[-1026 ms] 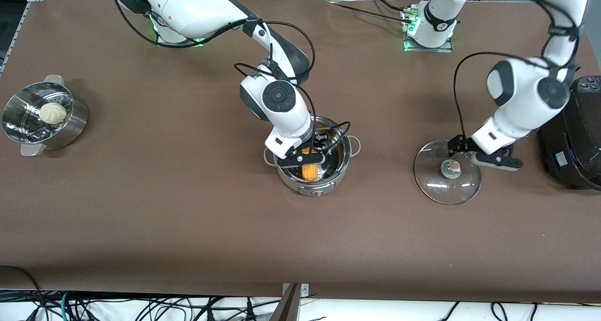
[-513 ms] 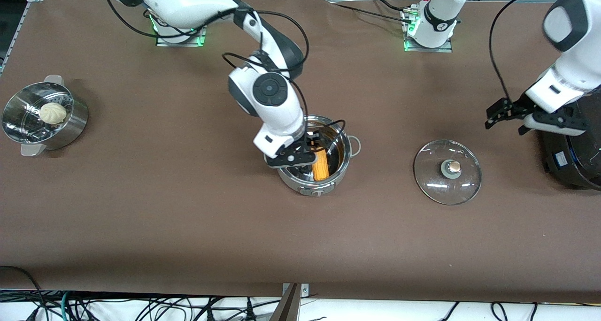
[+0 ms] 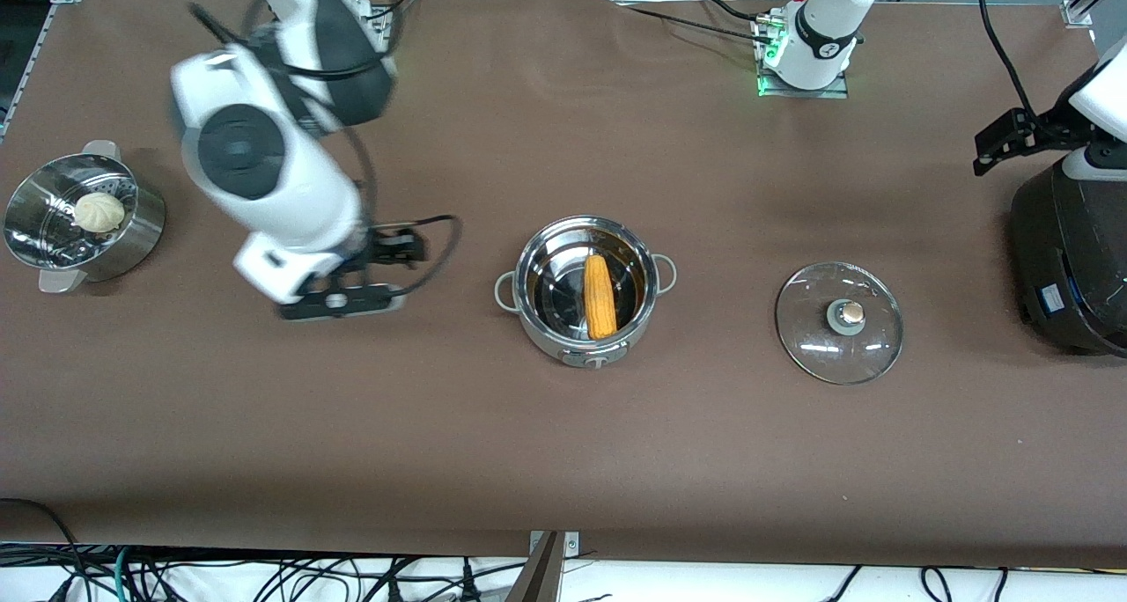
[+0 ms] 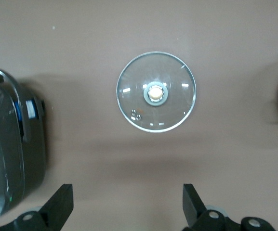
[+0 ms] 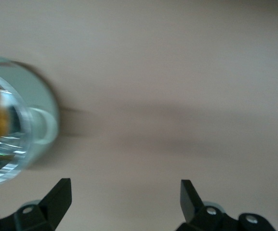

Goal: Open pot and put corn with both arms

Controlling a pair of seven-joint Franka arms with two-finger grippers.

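The corn (image 3: 600,296) is lying inside the pot (image 3: 537,316), its long axis running from the robots' side toward the front camera. The pot is sitting open in the middle of the surface (image 3: 563,461), and its glass lid (image 3: 838,322) is lying knob-up on the surface toward the left arm's end, well apart from it.

The right gripper (image 3: 387,272) is hanging empty with its fingers spread, over bare surface between the pot and the steamer (image 3: 123,241) holding a bun (image 3: 99,212). The left gripper (image 3: 1012,140) is hanging open and empty too, over the surface beside the black cooker (image 3: 1070,259).

Judging by this, both parts of the task look done. If a re-covering were wanted, the left arm is nearer the lid.
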